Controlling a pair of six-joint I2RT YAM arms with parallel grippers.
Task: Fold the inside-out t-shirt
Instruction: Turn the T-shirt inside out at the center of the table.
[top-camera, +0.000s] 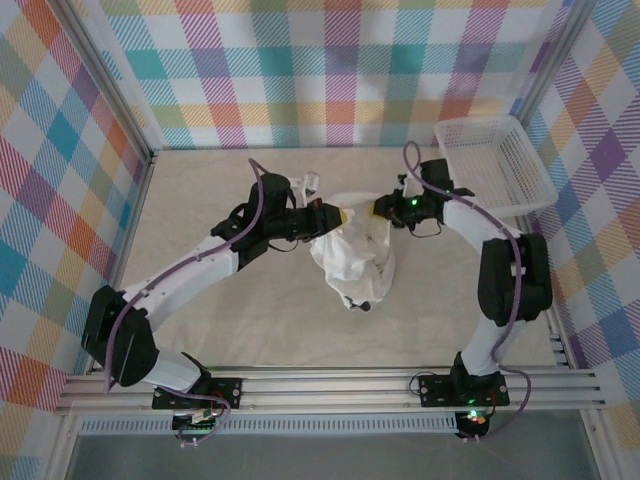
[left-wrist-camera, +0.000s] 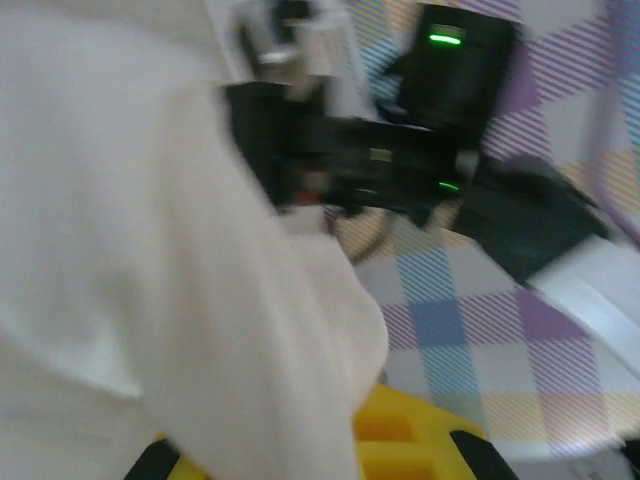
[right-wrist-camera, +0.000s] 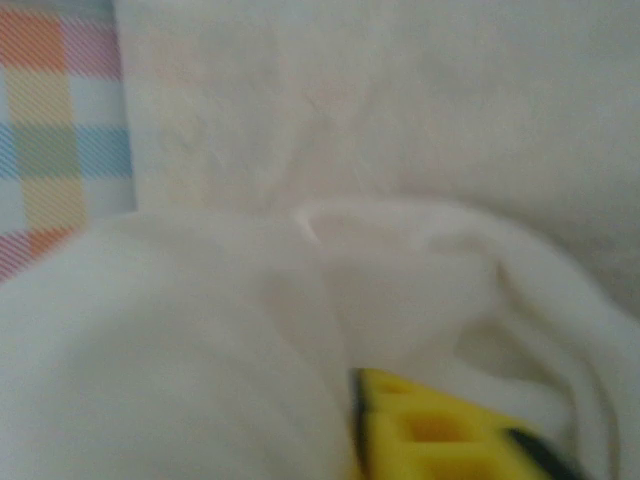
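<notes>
the left gripper (top-camera: 338, 214) has its fingers pinched tight on a fold of the inside-out t-shirt (top-camera: 352, 258). The right gripper (top-camera: 378, 208) sits just across, against the same cloth, and honestly can't tell if it's gripping. The shirt's bunched up mid-table (top-camera: 250, 320), with the white mesh basket (top-camera: 500, 165) in the far right corner

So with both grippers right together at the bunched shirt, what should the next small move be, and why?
Probably draw the right gripper clear of the cloth to re-grip a separate edge. The inside-out t-shirt is a crumpled bunch between the two close-set grippers, and the left gripper looks shut on it, so nothing lies flat enough to fold.
</notes>
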